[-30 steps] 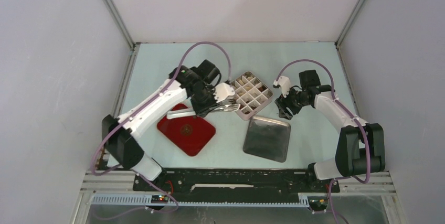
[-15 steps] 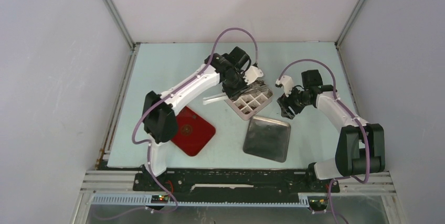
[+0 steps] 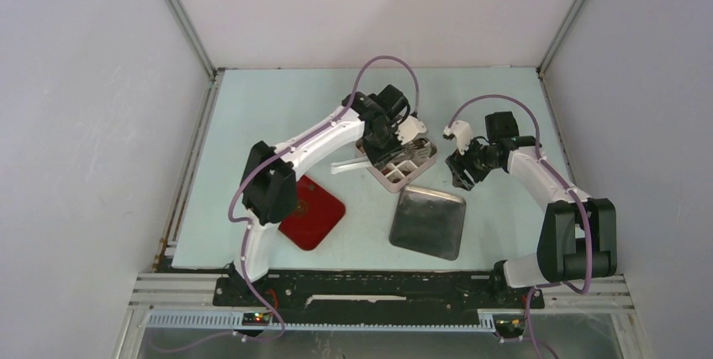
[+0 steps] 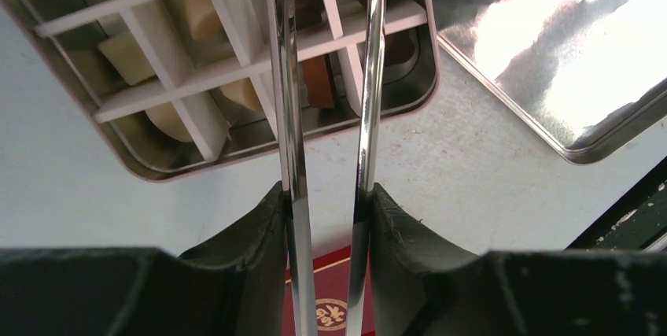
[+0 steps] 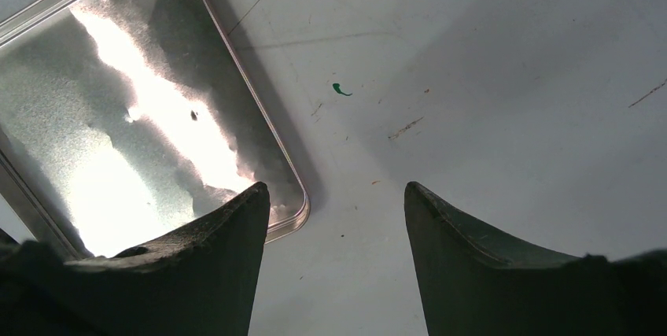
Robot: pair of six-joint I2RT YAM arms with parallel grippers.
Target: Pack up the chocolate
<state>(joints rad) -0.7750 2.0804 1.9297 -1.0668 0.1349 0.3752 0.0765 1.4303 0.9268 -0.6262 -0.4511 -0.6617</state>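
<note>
Moved: over the last second my left gripper [image 4: 326,194] swung off the glossy red tray [image 3: 315,216] to the square metal tin with white dividers [image 4: 157,171]. The right arm kept its place.
Left gripper: pinching the slim steel tongs [image 4: 287,76], whose blades reach over the tin's near cells.
Chocolate: cream ovals [image 4: 126,57] and dark brown lumps [image 4: 318,88] sit in the tin's cells.
Right gripper [image 5: 334,190]: fingers spread, holding nothing, over the pale table [image 5: 488,76] beside the flat shiny metal lid [image 5: 118,116].
Writing: I see a gold round emblem [image 4: 330,314] on the tray, but I can't read it.
</note>
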